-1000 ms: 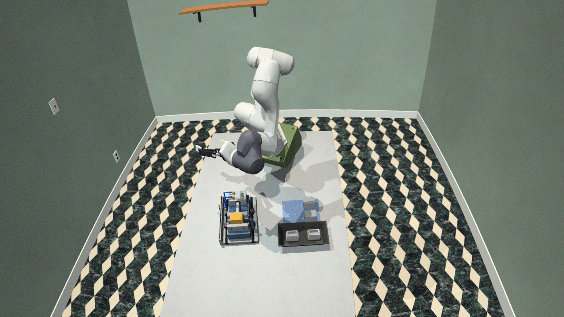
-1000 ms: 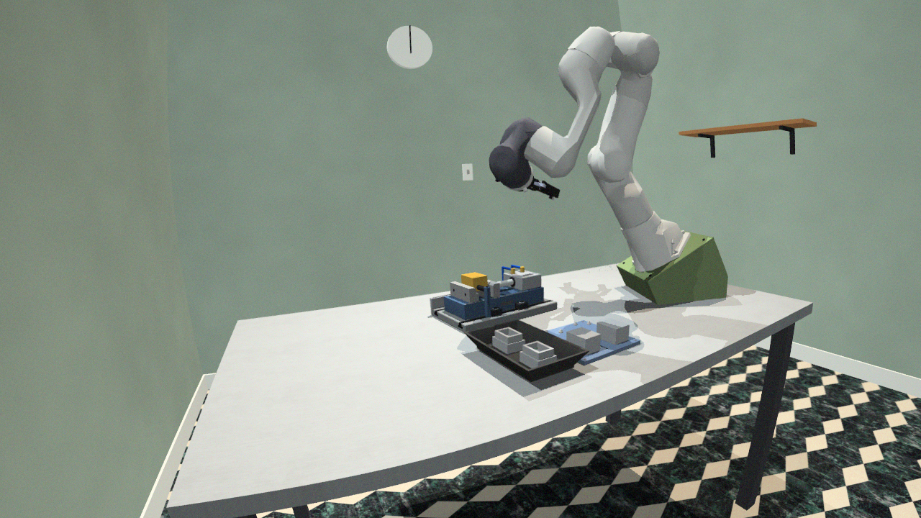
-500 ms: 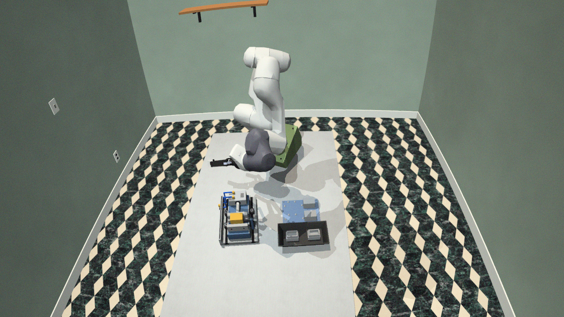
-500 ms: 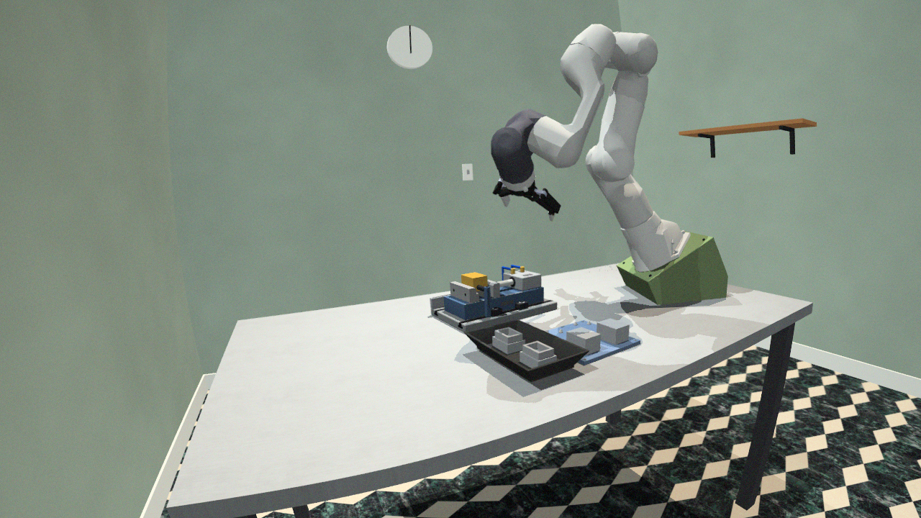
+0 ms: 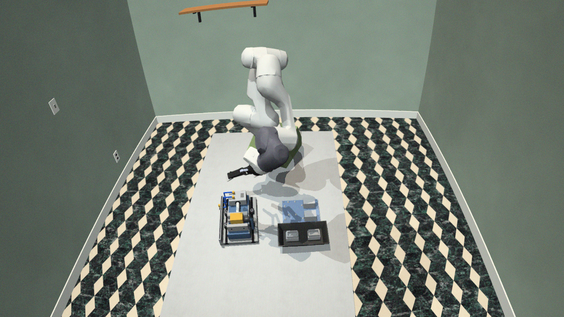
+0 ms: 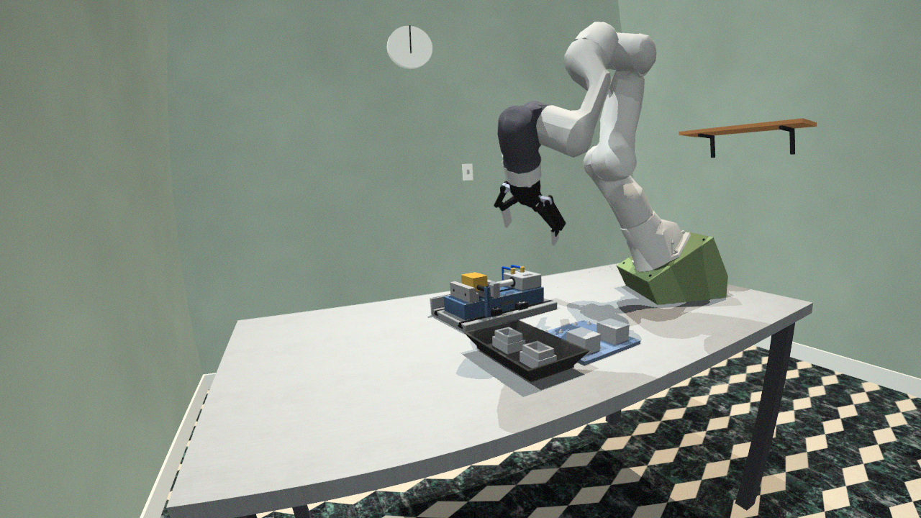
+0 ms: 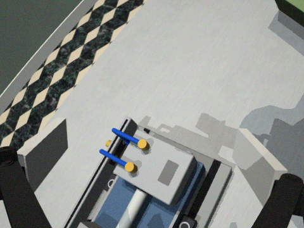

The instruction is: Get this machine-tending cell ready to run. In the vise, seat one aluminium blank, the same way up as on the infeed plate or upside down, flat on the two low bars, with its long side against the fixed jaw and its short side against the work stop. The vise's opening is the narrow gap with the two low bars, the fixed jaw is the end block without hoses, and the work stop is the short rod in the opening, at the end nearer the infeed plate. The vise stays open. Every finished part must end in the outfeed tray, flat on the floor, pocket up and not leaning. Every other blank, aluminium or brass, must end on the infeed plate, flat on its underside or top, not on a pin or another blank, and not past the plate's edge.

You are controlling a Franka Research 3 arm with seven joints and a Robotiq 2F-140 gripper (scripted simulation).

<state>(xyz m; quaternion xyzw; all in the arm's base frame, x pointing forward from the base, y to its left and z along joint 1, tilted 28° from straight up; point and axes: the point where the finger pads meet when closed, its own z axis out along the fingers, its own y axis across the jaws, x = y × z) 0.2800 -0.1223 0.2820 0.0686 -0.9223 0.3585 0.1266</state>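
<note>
The vise [image 5: 244, 222] stands on the table's left side. The blue infeed plate [image 5: 299, 212] carries two aluminium blanks [image 5: 310, 206] [image 5: 310, 215]. The black outfeed tray [image 5: 302, 234] holds two finished parts [image 5: 291, 235] [image 5: 313, 234], pockets up. My gripper [image 6: 530, 228] is open and empty. It hangs high above the vise's hose end [image 7: 162, 171].
Blue hoses with yellow fittings [image 7: 126, 152] stick out of the vise's far block. The arm's green base [image 6: 675, 273] stands at the far end of the table. The tray lies right next to the infeed plate [image 6: 595, 341].
</note>
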